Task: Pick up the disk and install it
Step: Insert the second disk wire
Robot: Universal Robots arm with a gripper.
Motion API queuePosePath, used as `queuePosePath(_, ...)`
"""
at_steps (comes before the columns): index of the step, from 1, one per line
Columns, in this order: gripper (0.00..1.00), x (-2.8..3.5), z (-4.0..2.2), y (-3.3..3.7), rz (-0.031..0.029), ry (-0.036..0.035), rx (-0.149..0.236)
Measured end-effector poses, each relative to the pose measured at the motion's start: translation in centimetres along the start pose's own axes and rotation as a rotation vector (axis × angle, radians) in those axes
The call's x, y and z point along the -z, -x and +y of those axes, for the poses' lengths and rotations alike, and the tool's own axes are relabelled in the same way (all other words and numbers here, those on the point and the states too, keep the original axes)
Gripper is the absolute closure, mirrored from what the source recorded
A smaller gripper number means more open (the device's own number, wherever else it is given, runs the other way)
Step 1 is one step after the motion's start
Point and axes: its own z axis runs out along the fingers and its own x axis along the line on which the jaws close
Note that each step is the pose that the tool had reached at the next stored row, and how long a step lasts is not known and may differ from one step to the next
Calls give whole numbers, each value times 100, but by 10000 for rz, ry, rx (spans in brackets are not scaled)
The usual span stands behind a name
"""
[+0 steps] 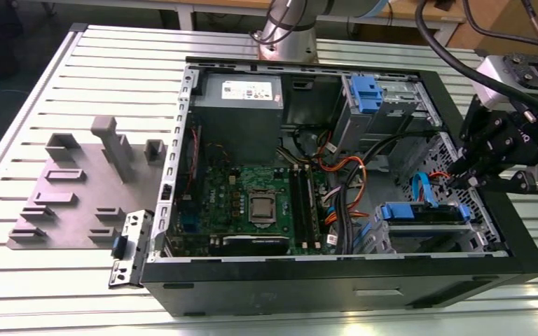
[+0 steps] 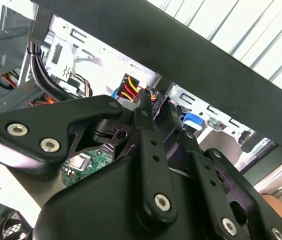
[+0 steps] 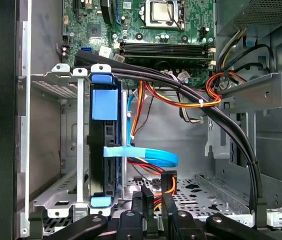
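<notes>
Open computer case (image 1: 344,280) lies on its side on the slatted table (image 1: 54,280), side panel off, circuit board (image 1: 250,203) and cables exposed. The arm reaches in over the case wall at the exterior view's right.

The disk (image 3: 104,150) already sits in the lower drive cage (image 3: 56,145), standing on edge between the cage's metal walls; its blue carrier rails show as tabs at both ends. In the exterior view the same blue rail (image 1: 422,212) lies across the top of the cage. Judging by that, pick-up is finished and the disk is in its bay; whether it is pushed fully home and latched I cannot tell.

The gripper (image 3: 153,202) hangs just beside the cage, near a flat blue cable (image 3: 146,156). Its fingers (image 3: 147,205) stand close together and clamp nothing that I can see.

Hidden: the disk's label face and far end, the cage's inner latch, and most of the case interior behind the gripper body in the second wrist view.
</notes>
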Motion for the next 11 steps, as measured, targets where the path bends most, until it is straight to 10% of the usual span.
queuePosePath(11, 84, 0, -2, 0, -1, 0, 1)
